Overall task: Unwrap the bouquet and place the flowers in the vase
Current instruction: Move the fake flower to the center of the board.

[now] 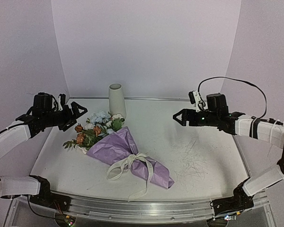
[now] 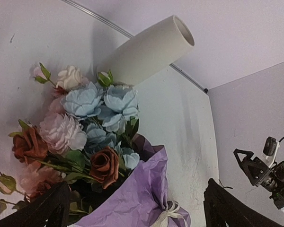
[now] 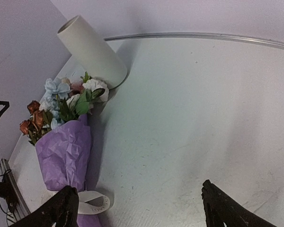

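On the table (image 1: 203,151) the bouquet (image 1: 118,149) lies flat a little left of centre, its heads toward 10 o'clock and its paper tail toward 4 o'clock. The flowers (image 1: 97,127) are all inside the lilac paper (image 1: 114,147), which is tied below the middle with a cream ribbon (image 1: 132,163); the bow's loops and loose ends trail toward 6 o'clock. The vase (image 1: 116,100) stands upright at 12 o'clock from the flower heads, just beside the cream rose near its base; whether they touch cannot be told. Its mouth is open and nothing shows in it. The left gripper (image 1: 80,115) hangs above the table at 9 o'clock from the flowers, close to the rust roses, fingers (image 2: 38,208) spread wide with nothing between them. In its wrist view the blooms and vase fill the space ahead. The right gripper (image 1: 179,117) hovers at 3 o'clock from the bouquet, well apart from it, pointing left, fingers (image 3: 227,208) parted and holding nothing.
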`<move>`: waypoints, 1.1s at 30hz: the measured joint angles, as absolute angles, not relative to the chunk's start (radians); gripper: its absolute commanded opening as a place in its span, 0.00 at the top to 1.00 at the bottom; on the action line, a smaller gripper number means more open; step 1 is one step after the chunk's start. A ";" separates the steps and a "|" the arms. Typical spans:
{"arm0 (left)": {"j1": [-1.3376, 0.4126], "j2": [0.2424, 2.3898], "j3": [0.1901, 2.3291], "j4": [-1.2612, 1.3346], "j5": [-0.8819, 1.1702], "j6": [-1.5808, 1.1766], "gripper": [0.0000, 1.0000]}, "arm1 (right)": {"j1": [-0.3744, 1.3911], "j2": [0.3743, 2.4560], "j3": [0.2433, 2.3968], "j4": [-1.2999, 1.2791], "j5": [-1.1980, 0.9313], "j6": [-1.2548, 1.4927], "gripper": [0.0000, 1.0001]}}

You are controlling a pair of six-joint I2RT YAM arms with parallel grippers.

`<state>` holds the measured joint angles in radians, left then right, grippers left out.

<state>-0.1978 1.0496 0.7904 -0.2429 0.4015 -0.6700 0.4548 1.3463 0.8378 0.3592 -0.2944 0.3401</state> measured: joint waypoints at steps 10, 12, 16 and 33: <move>-0.378 0.960 0.672 -0.243 0.290 -0.805 0.03 | 0.635 1.553 0.947 0.364 -0.347 0.338 0.24; -0.389 0.921 0.645 -0.243 0.275 -0.834 0.03 | 0.661 1.596 0.980 0.365 -0.354 0.338 0.26; -0.425 0.870 0.590 -0.230 0.253 -0.886 0.03 | 0.703 1.683 1.053 0.368 -0.368 0.337 0.30; -0.526 0.913 0.513 -0.201 0.187 -0.969 0.03 | 0.817 1.984 1.306 0.377 -0.393 0.360 0.35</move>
